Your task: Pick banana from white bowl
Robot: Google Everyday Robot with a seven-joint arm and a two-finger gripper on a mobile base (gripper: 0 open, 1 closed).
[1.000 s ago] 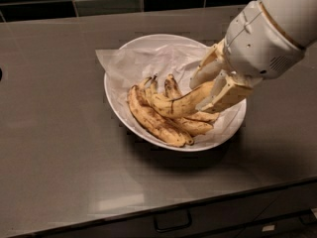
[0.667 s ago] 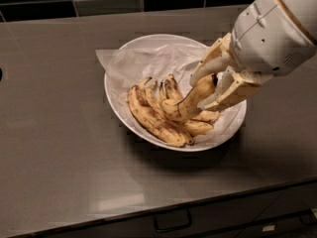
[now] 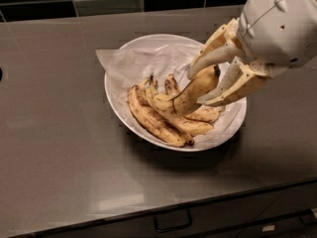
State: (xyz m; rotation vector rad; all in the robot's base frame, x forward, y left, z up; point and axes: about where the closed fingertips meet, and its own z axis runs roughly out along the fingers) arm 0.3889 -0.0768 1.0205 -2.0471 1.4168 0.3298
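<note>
Jaws of the gripper [image 3: 196, 89], which reaches in from the upper right over the white bowl [image 3: 111, 102], are clenched on the banana [image 3: 182, 99], one cream jaw above it and one below, near its dark upper tip. This banana stands tilted, its gripped end raised toward the right side of the bowl and its lower end down among the other bananas [image 3: 153, 124], which lie on a crumpled white paper sheet [image 3: 130, 63] inside the bowl. The bowl rests on the grey counter [image 3: 59, 148].
</note>
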